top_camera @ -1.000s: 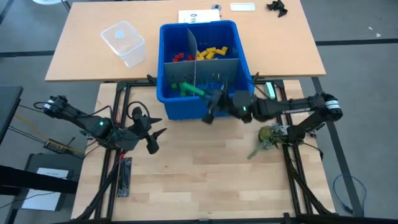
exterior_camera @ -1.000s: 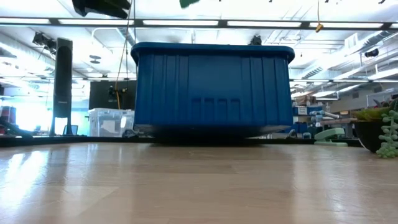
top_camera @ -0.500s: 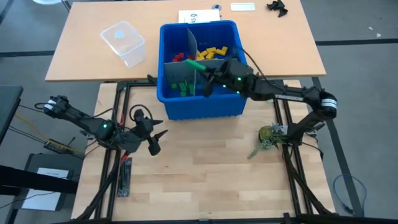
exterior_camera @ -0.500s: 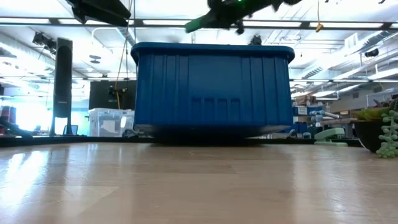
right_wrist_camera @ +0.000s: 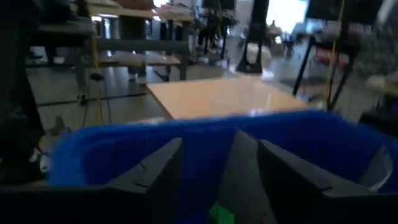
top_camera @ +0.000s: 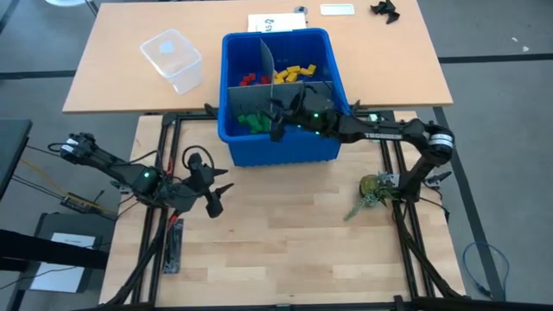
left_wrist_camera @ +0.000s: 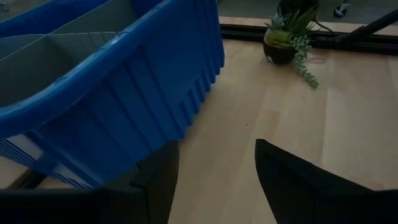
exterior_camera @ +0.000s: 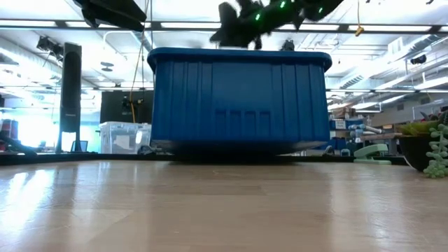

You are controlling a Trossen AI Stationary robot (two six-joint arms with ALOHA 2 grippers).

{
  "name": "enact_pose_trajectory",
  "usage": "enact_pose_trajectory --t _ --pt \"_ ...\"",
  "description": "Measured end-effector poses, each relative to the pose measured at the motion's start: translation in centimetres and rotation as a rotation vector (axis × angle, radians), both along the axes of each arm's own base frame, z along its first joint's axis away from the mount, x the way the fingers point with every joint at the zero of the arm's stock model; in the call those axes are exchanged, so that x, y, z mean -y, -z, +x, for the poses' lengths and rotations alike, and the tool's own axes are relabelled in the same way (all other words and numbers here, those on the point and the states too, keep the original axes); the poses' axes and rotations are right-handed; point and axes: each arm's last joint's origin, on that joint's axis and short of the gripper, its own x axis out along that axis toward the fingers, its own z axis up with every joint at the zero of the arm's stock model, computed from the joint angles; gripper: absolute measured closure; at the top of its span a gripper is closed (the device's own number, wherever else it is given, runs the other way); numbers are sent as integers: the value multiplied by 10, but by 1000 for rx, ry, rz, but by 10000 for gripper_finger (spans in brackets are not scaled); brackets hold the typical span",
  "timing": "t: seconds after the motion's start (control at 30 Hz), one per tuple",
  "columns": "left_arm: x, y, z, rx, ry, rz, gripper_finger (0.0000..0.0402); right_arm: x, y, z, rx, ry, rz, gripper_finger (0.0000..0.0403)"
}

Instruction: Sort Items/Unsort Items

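Observation:
The blue bin (top_camera: 281,95) stands at the table's far middle, split by grey dividers (top_camera: 270,69). Red items (top_camera: 251,79) lie in its far left compartment, yellow items (top_camera: 295,72) in the far right one, and green items (top_camera: 251,121) in the near left one. My right gripper (top_camera: 278,117) hovers open and level over the bin's near half, above the rim (exterior_camera: 231,28). A green item (right_wrist_camera: 221,214) shows in the bin below its fingers. My left gripper (top_camera: 214,194) waits open, left of the bin's near corner (left_wrist_camera: 186,93), with nothing between its fingers.
A clear plastic container (top_camera: 173,59) and papers (top_camera: 276,22) sit on the far table. A small potted plant (top_camera: 376,188) stands at the right of the near table. Bare wood lies in front of the bin (exterior_camera: 224,203).
My right gripper has carried a green item from above the bin's near wall out over the bin, toward the far edge and the left. It has then opened and let go. The green item no longer shows between its fingers.

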Motion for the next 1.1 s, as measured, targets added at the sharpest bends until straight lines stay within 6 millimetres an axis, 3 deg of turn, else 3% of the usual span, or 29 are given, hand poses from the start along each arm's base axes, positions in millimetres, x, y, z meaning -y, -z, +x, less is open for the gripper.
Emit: enact_pose_trajectory --t 0.13,0.27,0.4,0.57,0.8,1.1 --pt "0 0 0 0 -2 -1 183 -35 -38 -30 -57 -80 -109 161" --pt "0 0 0 1 -1 -1 183 -80 -60 -72 -171 -205 -115 152" --pt "0 0 0 1 1 1 183 -120 -72 -117 -217 -327 43 157" --pt "1 0 0 1 14 -9 183 -163 -71 -155 -276 -479 331 167" --pt "5 -1 5 18 72 -63 183 -211 -48 -164 -468 -535 486 173" --pt "18 15 30 -4 110 -113 184 -245 7 -151 -782 -286 313 181"
